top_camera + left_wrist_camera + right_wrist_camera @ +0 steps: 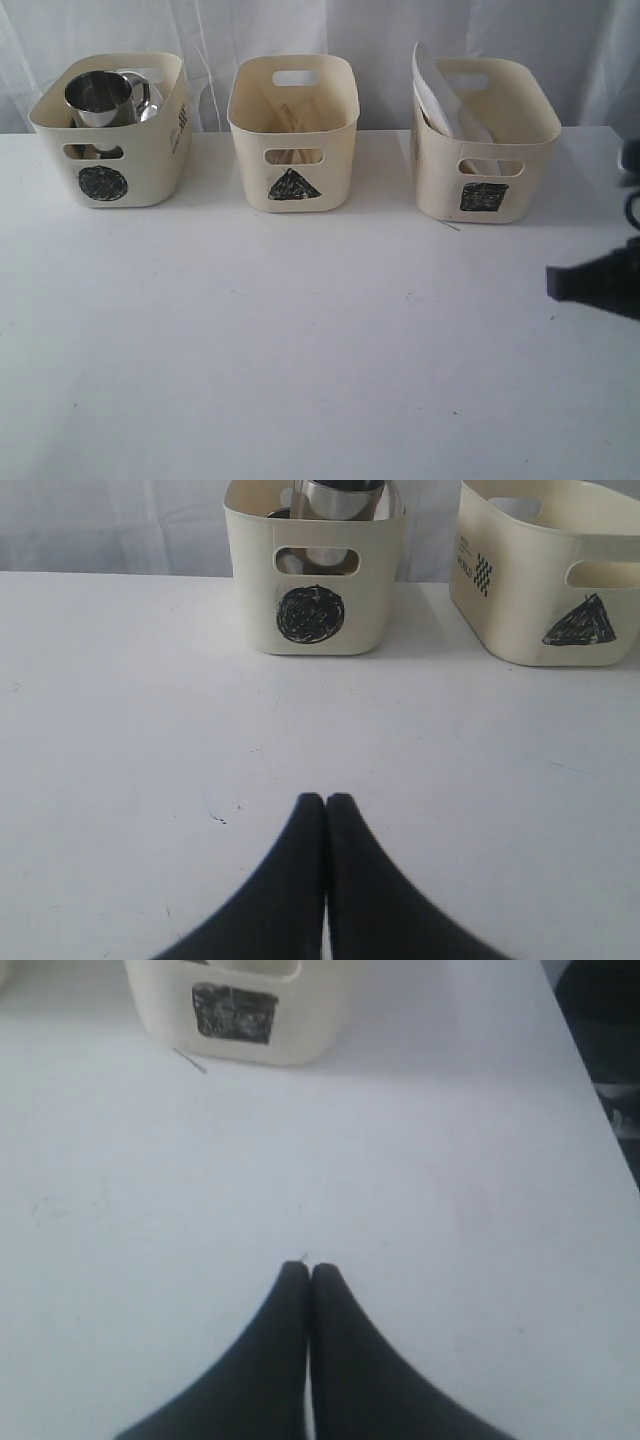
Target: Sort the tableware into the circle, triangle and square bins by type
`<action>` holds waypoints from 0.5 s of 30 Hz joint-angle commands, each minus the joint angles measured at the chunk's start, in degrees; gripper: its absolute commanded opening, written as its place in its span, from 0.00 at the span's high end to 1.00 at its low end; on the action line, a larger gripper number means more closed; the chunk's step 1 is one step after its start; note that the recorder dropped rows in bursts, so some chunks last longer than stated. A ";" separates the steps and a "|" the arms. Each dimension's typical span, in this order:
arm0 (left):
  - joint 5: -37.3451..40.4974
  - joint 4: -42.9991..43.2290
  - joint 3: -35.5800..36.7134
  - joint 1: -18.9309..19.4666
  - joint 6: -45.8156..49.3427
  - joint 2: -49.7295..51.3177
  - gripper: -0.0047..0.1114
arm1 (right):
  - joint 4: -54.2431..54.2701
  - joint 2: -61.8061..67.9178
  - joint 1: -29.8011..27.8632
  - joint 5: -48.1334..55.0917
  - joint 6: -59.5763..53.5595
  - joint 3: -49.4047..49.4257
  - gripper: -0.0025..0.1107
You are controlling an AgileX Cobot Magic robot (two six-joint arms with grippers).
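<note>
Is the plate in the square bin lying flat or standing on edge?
On edge: the white plate leans along the square bin's left wall in the exterior view, top above the rim.

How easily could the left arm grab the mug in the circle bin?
Probably yes: the steel mug sticks out of the circle bin, bare table between, but left fingers are shut.

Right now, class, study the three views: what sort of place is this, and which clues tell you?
Probably a robot test bench, not a kitchen: a plain white table, a white curtain behind it, and a circle bin, triangle bin and square bin with hand-scribbled labels.
</note>
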 commanded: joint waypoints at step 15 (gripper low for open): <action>-0.27 -0.10 0.21 0.19 -0.21 -0.23 0.96 | 4.11 -13.89 -0.47 0.85 9.72 7.69 0.98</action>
